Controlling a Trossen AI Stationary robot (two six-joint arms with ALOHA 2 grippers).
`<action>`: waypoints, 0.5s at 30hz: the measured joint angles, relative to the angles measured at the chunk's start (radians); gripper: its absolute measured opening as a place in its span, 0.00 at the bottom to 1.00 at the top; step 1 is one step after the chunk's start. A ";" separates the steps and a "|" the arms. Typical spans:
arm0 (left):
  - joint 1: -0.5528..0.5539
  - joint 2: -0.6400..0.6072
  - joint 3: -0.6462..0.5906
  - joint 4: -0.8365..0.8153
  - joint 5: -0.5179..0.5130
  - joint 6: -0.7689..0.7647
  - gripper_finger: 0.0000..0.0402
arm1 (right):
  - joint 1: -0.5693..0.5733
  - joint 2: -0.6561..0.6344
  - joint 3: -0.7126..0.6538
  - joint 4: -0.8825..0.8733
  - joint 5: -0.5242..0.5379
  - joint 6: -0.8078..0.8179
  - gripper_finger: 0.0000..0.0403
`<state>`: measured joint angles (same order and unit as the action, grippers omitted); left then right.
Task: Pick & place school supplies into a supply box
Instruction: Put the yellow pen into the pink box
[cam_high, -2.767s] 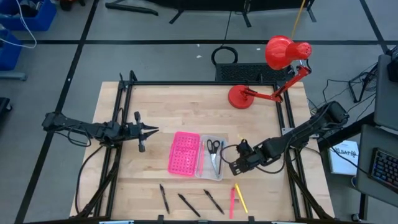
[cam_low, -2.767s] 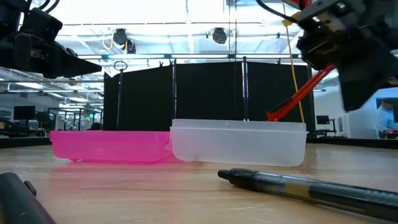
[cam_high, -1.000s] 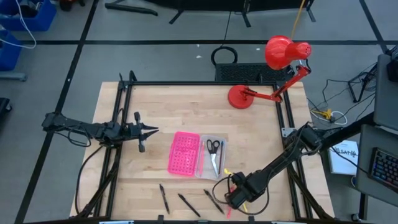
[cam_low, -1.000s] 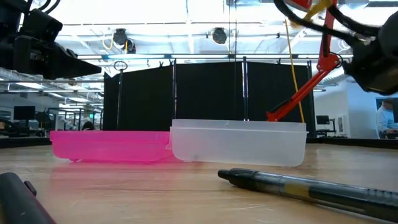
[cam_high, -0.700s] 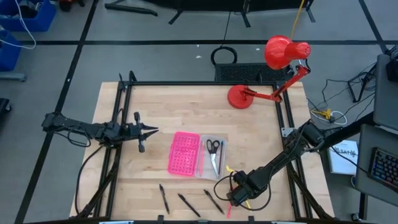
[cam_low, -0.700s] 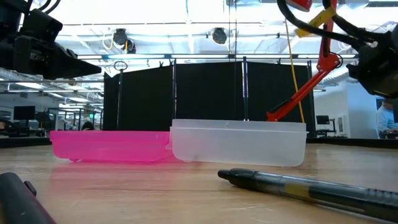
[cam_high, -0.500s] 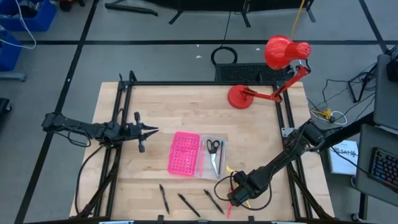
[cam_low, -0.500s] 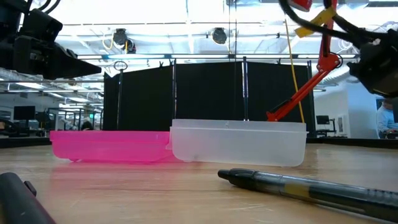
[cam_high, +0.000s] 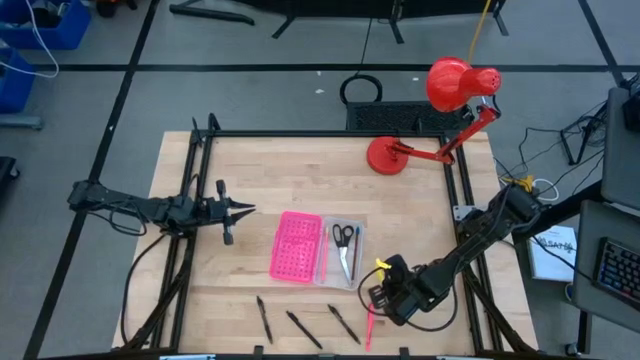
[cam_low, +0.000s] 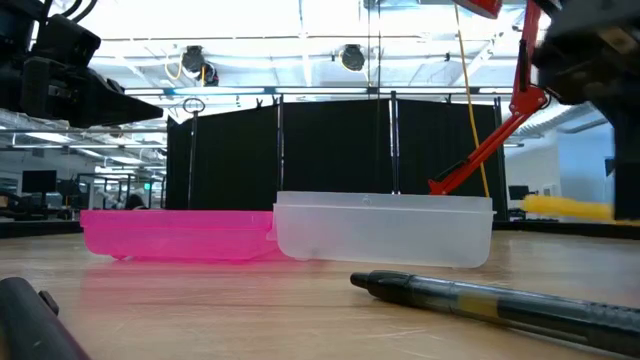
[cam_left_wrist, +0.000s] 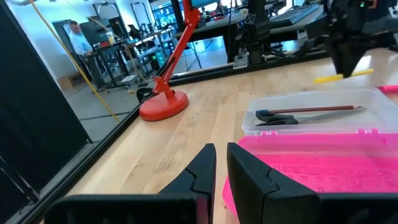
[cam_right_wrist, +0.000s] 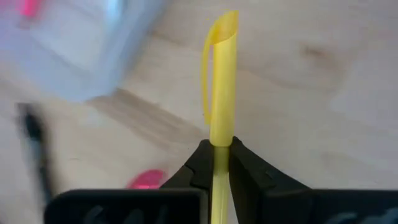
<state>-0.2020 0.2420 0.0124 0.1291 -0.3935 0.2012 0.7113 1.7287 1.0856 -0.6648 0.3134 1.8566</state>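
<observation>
1. Even, bright overhead light in the high view; the counter (cam_high: 300, 180) shows only faint, soft shadows.
2. Low view: ceiling lights (cam_low: 350, 55) glare at 12 o'clock; the black pen (cam_low: 500, 300) nearest the lens looks soft.
3. Right wrist view: the yellow pen (cam_right_wrist: 222, 93) is fairly sharp, while the clear box (cam_right_wrist: 93, 43) at 10 o'clock smears with motion blur.

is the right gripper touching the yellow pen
Touching. In the right wrist view the right gripper has both fingers pressed against the yellow pen, which sticks out between them, off the table.
</observation>
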 joint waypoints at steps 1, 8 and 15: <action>0.000 0.000 0.000 0.000 0.000 0.000 0.12 | 0.000 0.001 -0.001 -0.003 -0.004 0.000 0.05; 0.000 0.000 0.000 -0.001 0.000 -0.001 0.12 | -0.013 -0.020 0.001 0.081 0.019 -0.034 0.05; 0.000 0.000 0.000 0.000 0.000 -0.021 0.12 | -0.114 -0.118 0.003 0.246 0.149 -0.141 0.05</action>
<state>-0.2024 0.2420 0.0124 0.1287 -0.3935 0.1803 0.5968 1.6103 1.0882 -0.4192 0.4628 1.7157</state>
